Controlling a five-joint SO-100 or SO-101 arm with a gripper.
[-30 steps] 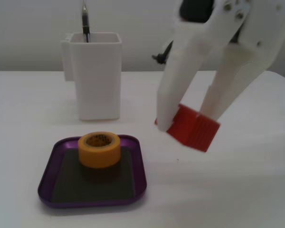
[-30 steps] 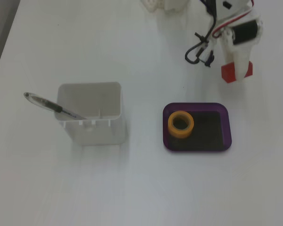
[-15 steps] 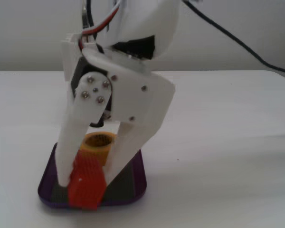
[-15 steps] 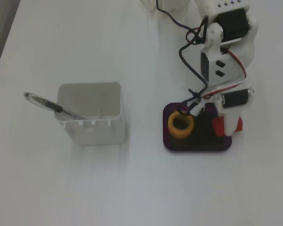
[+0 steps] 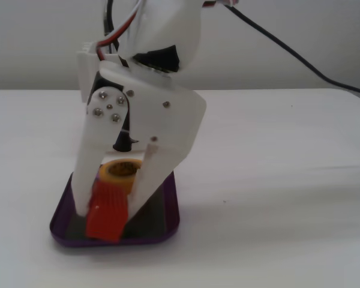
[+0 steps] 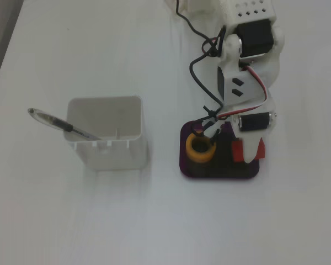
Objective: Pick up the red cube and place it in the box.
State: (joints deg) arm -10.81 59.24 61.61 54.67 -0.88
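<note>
Pincer (image 5: 108,201) is clamped on the red cube (image 5: 107,213), low over the purple box (image 5: 171,225), perhaps already touching its floor beside the yellow tape roll (image 6: 200,149). Cube looks light and stiff; ribbed sides give good hold.

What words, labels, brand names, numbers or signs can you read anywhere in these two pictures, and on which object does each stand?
None: no readable text shows in either fixed view.
The red cube, purple box, yellow tape roll, white container and end effector carry no visible markings.
</note>
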